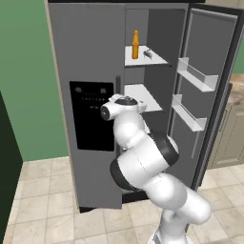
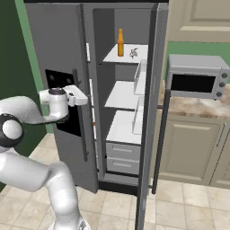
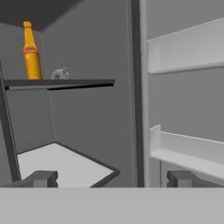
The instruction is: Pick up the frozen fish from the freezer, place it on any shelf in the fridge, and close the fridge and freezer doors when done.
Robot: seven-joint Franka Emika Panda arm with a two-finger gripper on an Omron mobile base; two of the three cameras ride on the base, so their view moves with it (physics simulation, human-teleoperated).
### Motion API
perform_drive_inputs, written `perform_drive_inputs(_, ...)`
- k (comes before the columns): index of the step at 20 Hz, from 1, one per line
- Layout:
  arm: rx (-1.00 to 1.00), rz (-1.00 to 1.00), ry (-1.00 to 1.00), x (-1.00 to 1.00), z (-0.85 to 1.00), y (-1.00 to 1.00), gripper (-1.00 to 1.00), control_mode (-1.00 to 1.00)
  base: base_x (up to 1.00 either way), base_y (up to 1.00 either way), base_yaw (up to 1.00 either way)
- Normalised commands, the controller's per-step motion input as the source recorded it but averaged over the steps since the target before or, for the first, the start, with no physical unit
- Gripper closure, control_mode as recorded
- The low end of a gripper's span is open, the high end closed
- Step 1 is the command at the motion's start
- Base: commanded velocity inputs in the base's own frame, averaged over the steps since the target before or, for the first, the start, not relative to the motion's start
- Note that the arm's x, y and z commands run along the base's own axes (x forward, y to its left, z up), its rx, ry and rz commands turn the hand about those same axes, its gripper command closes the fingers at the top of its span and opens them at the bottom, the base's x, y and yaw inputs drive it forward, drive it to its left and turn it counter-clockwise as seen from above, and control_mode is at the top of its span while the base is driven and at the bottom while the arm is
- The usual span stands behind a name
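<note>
Nearest to you, the white arm rises from the base and bends toward the tall grey refrigerator. Its gripper [image 3: 112, 178] points into the open compartment, and its two dark fingers [image 3: 43, 178] stand wide apart at the bottom of the hand view with nothing between them. They hold nothing.

Just beyond the hand, on the left, the freezer door [image 1: 88, 114] with its black dispenser panel [image 1: 91, 114] still stands ajar; in the right base view a narrow gap shows beside it. On the right, the fridge door [image 1: 205, 86] hangs wide open, its pale bins [image 1: 195, 76] facing inward.

Inside the fridge [image 2: 121, 103], the lower white shelves sit bare above the grey drawers [image 2: 122, 157]. Farther back and higher, on the top shelf [image 1: 152, 61], an orange bottle [image 1: 136, 45] stands upright. Just beside it, on that same shelf and not touching it, lies the frozen fish [image 1: 147, 54], small and silvery-grey.

By the look of it, the fish is already placed in the fridge and let go. What remains for you is drawing the arm clear, swinging the fridge door shut, and pushing the freezer door fully closed.

Past the fridge, a toaster oven [image 2: 197, 81] sits on the kitchen surface [image 2: 197, 105].
</note>
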Motion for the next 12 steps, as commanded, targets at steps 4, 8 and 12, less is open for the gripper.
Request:
perform_drive_inputs(4, 0.00, 0.02, 0.00, 0.65, 0.00, -0.06, -1.00, -1.00, 0.00, 0.00, 0.00)
perform_drive_inputs(8, 0.00, 0.01, 0.00, 0.53, 0.00, -0.02, -1.00, -1.00, 0.00, 0.00, 0.00)
perform_drive_inputs(12, 0.00, 0.00, 0.00, 0.41, -0.01, 0.00, -1.00, -1.00, 0.00, 0.00, 0.00)
